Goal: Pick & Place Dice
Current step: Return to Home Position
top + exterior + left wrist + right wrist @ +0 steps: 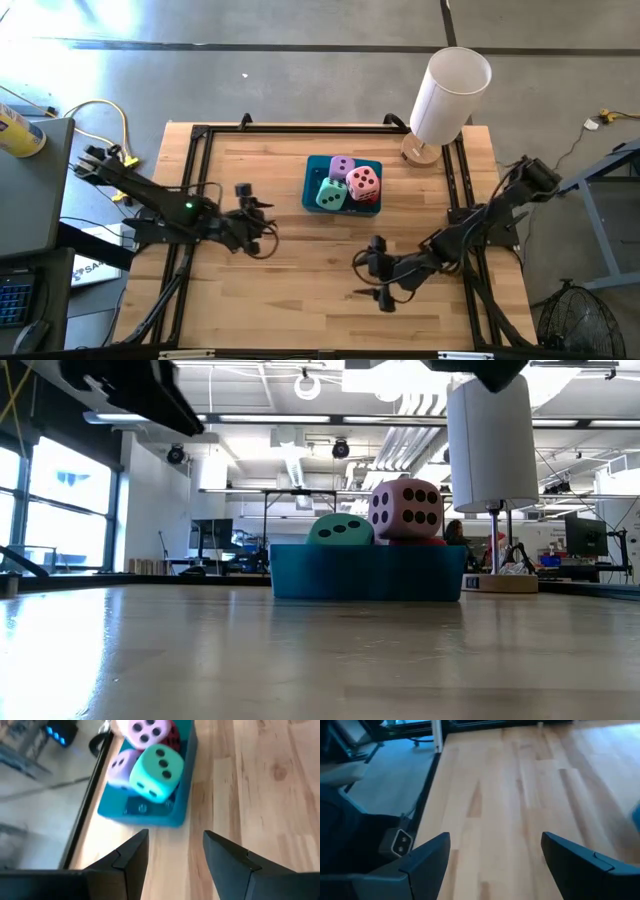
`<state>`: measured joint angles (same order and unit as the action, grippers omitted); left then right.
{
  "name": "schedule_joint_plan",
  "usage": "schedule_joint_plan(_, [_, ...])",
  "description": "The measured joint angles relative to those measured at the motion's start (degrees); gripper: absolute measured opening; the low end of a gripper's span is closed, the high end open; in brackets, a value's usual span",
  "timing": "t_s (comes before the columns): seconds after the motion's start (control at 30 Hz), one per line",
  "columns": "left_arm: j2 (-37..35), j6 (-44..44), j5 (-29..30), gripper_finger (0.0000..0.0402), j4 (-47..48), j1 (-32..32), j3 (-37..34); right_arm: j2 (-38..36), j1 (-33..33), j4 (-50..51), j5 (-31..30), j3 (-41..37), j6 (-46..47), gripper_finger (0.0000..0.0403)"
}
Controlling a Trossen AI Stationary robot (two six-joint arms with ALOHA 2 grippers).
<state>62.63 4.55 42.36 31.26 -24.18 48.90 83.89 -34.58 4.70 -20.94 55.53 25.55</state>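
A teal tray (312, 185) stands on the wooden table, right of the middle and toward the far edge. In it lie the dice: lilac (342, 167), mint green (331, 194), and pink (363, 182), which rests on top of the red one (370, 199). In the low view the pink die (405, 508) stands higher than the mint one (340, 530). My left gripper (268, 225) hangs open above the table, left of the tray; its wrist view shows the tray (145, 814) ahead of its empty fingers. My right gripper (360, 278) hangs open nearer the front edge, over bare wood (495, 820).
A white cylinder (450, 92) on a round wooden base (420, 152) stands at the table's far right corner, close to the tray. Black frame rails (190, 180) run along the left, far and right edges. Bare wood (300, 290) lies between the grippers and the front edge.
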Motion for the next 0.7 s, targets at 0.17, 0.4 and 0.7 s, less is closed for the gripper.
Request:
schedule_joint_plan(0.17, [-6.40, 10.75, -0.21, 0.0179, 9.64, -1.61, 0.00, -5.05, -0.09, 5.93, -0.16, 0.02, -0.50, 0.0305])
schedule_joint_plan(0.4, [-12.46, 20.44, -6.32, 0.0179, 18.21, -3.99, 0.00, -12.04, 0.48, 18.01, -4.58, 0.00, -0.33, 0.0305])
schedule_joint_plan(0.7, [-14.89, 22.48, -6.61, 0.0179, 18.74, -5.29, 0.00, -24.45, -1.31, 45.53, -22.99, -0.38, 17.01, 0.0305])
